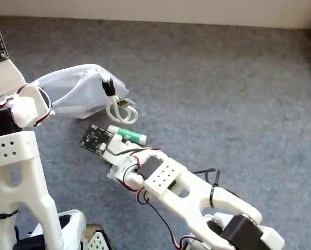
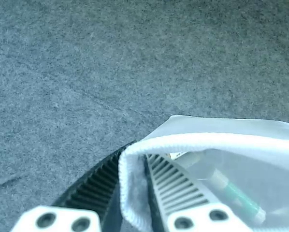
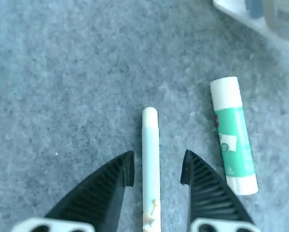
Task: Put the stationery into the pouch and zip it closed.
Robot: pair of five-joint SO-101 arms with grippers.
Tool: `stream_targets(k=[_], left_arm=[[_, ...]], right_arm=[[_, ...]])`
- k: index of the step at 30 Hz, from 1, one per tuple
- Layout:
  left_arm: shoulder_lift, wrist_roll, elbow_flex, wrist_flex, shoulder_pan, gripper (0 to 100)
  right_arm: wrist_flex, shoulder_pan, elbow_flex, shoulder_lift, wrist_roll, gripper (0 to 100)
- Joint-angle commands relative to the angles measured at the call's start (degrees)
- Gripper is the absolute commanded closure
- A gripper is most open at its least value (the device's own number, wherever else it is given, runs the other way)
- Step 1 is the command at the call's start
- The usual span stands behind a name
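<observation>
The left gripper (image 2: 137, 157) was clamped hard on the pouch (image 2: 217, 140), its white rim pinched between the ribbed jaws. From above, the pouch lay on the grey carpet (image 1: 223, 78) at the left, with its black zipper pull (image 1: 109, 86) and looped cord (image 1: 119, 111) pointing toward the middle. A green-and-white stick (image 2: 235, 197) showed through the translucent wall; inside or behind it, I couldn't tell. Over on the other side, the right gripper (image 3: 157, 162) hung low with its jaws spread apart, holding nothing. A slim white pen (image 3: 150, 140) lay on the carpet between them, with a gap on either side. The glue stick (image 3: 232, 140) lay just beside it, outside one jaw, roughly parallel and near the pouch.
</observation>
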Motion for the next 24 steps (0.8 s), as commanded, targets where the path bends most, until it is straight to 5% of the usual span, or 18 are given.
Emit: stream_targets(k=[1,11,16,24], left_arm=[[0.0,0.4,0.4,-0.9,-0.6,99],[0.0,0.3,0.4,-0.8,-0.7,99],[0.0,0.3,0.4,-0.9,-0.7,99],[0.0,0.3,0.4,-0.6,-0.7,99]], right_arm=[[-3.1,-1.6,-1.0,2.7,-0.7,83.6],[-6.4,-0.5,-7.0,18.3,-0.5,84.1],[-6.4,-0.5,-7.3,18.5,-0.4,99.8],[0.0,-0.5,-7.6,18.2,-0.4,99.5]])
